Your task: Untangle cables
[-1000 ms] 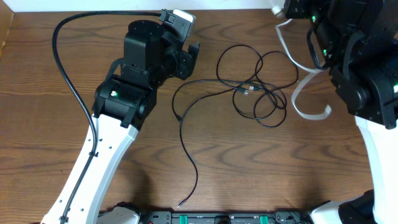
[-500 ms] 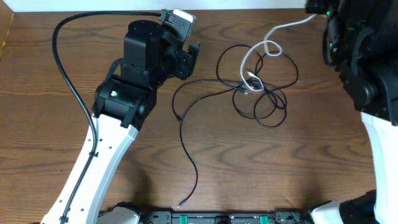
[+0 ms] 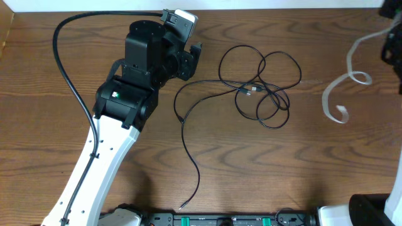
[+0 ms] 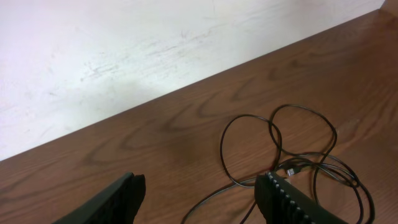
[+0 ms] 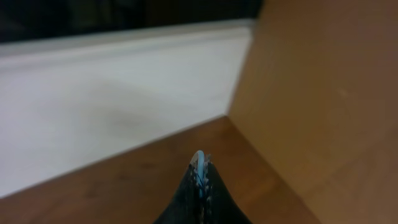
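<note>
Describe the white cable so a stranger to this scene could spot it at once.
Look at the wooden table, near its right edge. A white cable curls there, apart from the looped black cable at the centre. Only it is white; the other is black.

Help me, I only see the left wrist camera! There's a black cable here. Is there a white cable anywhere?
Observer: Yes. On the overhead view the white cable is at the far right, apart from the black cable.
Operator: Is something holding it?
Observer: The right gripper is shut on one end of it.
Operator: Does the black one go past my picture?
Observer: Yes, one long tail runs down the table to its near edge.
</note>
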Controlling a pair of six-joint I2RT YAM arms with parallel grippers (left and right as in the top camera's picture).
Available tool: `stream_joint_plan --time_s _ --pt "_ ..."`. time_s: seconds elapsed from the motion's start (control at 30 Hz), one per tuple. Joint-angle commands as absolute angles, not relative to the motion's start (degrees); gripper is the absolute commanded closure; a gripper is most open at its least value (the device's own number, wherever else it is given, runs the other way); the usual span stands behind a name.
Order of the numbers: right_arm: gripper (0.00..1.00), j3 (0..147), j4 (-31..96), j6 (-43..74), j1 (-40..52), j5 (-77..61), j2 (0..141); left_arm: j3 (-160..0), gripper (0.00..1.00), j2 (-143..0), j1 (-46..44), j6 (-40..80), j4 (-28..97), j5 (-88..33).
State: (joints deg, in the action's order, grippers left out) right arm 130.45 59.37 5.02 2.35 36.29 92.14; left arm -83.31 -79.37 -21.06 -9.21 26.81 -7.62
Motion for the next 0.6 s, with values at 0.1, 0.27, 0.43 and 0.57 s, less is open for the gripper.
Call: stream_joint_plan --time_s 0.1,0.27,0.43,0.57 --pt "0.99 131.6 63.3 5.2 -3.1 34.7 92.7 -83.6 0.39 -79.0 -20.9 -8.4 26.9 -8.6" --pt "0.99 131.6 64.8 6.8 -5.7 31.3 95.3 -83.6 0.38 -79.4 -20.9 -8.3 26.9 -8.6" --pt "0.99 131.6 66.0 7.3 -6.3 30.9 99.3 -83.6 0.39 -79.4 -20.9 -8.3 26.9 -8.6" --pt "0.99 131.6 66.7 8.1 -6.8 30.3 102.6 -83.6 0.39 -79.4 -20.9 -8.3 26.9 -8.6"
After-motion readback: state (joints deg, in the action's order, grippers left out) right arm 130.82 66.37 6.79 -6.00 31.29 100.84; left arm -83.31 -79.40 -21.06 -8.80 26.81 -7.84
